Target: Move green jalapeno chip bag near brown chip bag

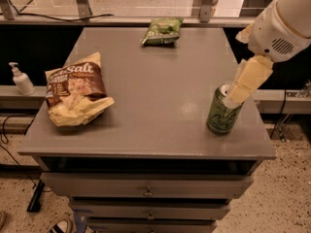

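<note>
Camera view | green jalapeno chip bag (162, 30) flat, far edge | gripper (235, 96) by can (221, 120)

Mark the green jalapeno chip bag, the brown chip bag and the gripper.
green jalapeno chip bag (162, 31): camera view, middle of its front.
brown chip bag (73, 89): camera view, brown front panel.
gripper (234, 95): camera view, its tip, over the green soda can (221, 119) at right.

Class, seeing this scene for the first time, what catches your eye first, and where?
The robot's pale gripper hangs over the green soda can at the right front of the table. The brown chip bag lies at the left edge, and the small green jalapeno chip bag sits far back, apart from it.
</note>
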Motion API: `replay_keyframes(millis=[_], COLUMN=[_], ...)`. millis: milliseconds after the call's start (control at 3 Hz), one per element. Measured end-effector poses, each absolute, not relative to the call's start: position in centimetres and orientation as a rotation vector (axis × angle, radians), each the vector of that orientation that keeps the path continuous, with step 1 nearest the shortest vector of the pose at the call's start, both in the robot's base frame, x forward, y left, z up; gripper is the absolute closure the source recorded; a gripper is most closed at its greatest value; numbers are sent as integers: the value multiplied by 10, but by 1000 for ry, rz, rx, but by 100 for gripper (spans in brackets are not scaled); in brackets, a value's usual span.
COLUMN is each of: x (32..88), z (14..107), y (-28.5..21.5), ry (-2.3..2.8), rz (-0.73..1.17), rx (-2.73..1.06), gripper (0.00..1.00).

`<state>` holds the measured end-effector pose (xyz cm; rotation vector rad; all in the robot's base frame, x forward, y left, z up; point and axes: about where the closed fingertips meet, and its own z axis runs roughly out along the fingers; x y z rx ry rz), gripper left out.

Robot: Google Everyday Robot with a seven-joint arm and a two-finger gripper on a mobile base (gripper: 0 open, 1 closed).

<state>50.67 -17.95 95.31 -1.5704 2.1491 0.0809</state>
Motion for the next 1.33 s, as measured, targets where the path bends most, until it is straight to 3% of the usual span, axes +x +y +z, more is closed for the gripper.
replay_keyframes(millis=[667,1333], x=[584,597], z=[928,928], y=[-122,-115], ry=[2150,2048], rz=[339,291], rx=[-1325,-1357], gripper=[0,0])
